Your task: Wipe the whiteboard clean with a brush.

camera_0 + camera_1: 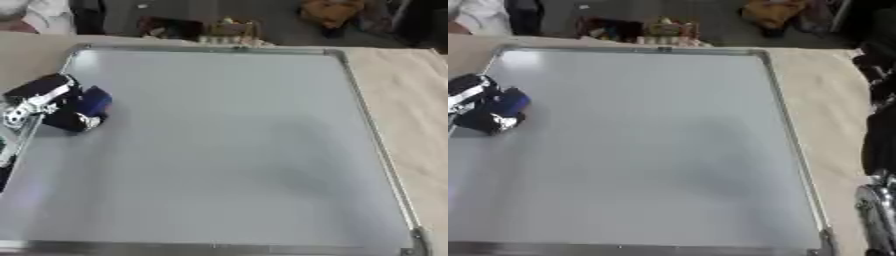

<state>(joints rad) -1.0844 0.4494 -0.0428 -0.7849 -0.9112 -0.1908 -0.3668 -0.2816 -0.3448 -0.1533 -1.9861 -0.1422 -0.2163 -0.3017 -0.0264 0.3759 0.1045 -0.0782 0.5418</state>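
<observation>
A large whiteboard (227,145) with a metal frame lies flat and fills most of both views; its surface looks blank. My left hand (54,106) sits at the board's left edge, fingers curled round a blue brush (92,101) that rests on the board. Along the right edge of the right eye view my right arm (878,145) shows as a dark shape beside the board. Its hand (875,70) is blurred and partly cut off, so its fingers cannot be made out.
The board lies on a light beige cloth (411,100), with bare cloth along the right side and the far left corner. Behind the far edge lie dark and orange objects (328,11) and a small cluttered item (226,31).
</observation>
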